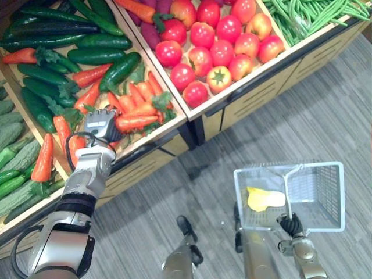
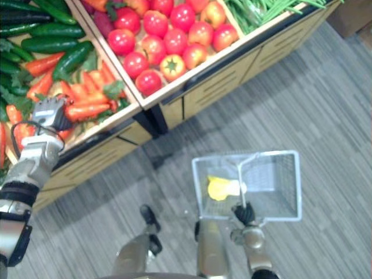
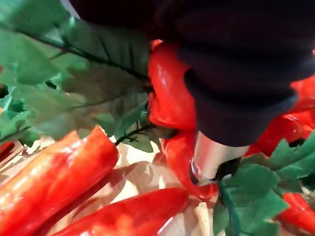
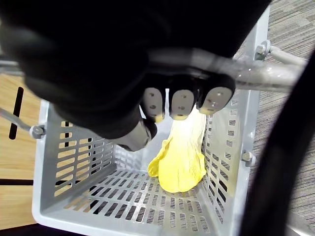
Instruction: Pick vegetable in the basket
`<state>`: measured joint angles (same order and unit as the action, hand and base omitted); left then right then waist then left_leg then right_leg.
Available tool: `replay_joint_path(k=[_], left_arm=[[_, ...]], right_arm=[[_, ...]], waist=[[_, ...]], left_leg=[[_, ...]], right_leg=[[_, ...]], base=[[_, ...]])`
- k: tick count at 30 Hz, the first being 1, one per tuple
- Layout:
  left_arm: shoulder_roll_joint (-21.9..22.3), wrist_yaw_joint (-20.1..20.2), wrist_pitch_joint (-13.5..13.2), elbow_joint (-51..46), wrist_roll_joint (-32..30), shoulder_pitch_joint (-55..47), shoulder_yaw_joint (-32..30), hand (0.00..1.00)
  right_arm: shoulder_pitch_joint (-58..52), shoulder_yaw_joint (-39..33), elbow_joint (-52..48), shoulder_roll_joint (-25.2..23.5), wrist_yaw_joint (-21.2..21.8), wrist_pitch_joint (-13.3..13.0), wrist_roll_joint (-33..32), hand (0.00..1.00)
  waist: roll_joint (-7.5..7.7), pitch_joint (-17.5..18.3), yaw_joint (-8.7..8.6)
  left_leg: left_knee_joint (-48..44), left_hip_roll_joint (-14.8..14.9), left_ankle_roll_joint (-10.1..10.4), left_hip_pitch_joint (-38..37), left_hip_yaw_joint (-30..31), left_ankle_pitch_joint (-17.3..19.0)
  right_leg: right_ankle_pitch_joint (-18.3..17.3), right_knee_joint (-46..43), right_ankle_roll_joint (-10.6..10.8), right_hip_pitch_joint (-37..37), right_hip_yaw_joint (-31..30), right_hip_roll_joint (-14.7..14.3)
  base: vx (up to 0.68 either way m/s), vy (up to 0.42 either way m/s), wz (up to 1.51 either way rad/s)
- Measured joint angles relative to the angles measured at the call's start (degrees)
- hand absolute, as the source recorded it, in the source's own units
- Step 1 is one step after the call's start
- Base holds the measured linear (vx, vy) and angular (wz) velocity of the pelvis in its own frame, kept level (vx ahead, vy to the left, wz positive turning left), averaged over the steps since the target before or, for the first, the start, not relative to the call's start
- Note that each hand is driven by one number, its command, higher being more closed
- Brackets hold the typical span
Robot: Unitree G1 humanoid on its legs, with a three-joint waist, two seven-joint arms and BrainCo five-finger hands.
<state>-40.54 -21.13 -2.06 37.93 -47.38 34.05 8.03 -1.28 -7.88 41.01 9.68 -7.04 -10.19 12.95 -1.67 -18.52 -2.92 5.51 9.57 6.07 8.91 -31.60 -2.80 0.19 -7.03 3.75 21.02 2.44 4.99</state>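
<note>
Gripping the basket handle (image 4: 261, 74), the right hand (image 1: 289, 224) carries one yellow vegetable (image 1: 261, 199) inside. Meanwhile the left hand (image 1: 102, 124) rests among carrots (image 1: 136, 121); grasp indeterminate.

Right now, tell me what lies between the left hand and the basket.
In the left eye view, from the left hand among the carrots: the wooden crate rim, the stand's front panel, then bare grey floor up to the basket.
</note>
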Motion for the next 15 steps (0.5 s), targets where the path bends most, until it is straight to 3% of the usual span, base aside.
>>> replay_joint_path(k=[15], left_arm=[[2.19, 2.19, 0.08, -0.64, 0.0, -0.5, 0.08, 1.0]], right_arm=[[-1.16, -0.14, 0.59, -0.05, 0.03, 0.85, 0.11, 1.0]], waist=[[0.28, -0.05, -0.06]], left_leg=[[-0.01, -0.08, -0.03, -3.98, 1.0, -0.04]], right_leg=[[0.14, 0.05, 0.11, -4.69, 1.16, 0.43]], base=[[0.01, -0.004, 0.03]])
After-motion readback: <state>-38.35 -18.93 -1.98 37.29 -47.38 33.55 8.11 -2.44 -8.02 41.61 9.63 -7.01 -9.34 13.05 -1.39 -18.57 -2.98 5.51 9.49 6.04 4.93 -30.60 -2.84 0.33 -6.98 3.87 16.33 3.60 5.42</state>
